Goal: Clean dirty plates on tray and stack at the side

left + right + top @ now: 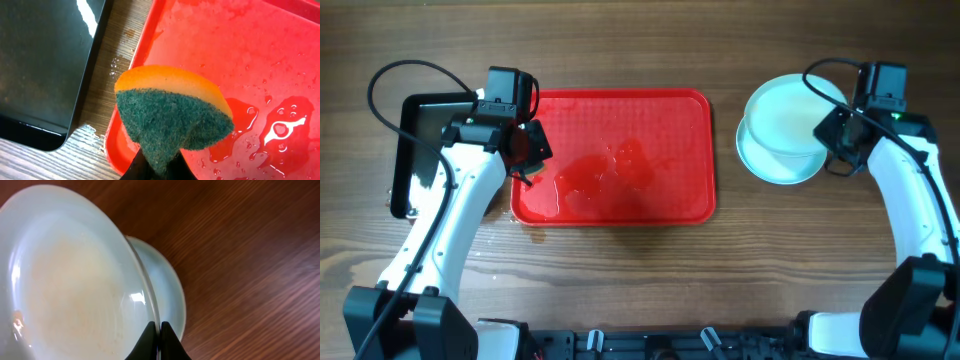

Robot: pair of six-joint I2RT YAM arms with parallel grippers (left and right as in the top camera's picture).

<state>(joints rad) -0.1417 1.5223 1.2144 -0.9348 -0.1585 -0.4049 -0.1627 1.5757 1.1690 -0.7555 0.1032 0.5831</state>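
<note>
Left hand [527,150] is closed on one orange-and-green scouring sponge [172,112], above the wet left edge of the red tray [670,115]. Right hand [159,342] pinches the rim of one pale plate [70,280], held over a second plate [170,292] on the tabletop [260,255], right of the tray. One black tray [420,150] lies left of it.

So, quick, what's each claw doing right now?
Left gripper: closed, holding the sponge.
Right gripper: closed on the rim of a plate.
</note>
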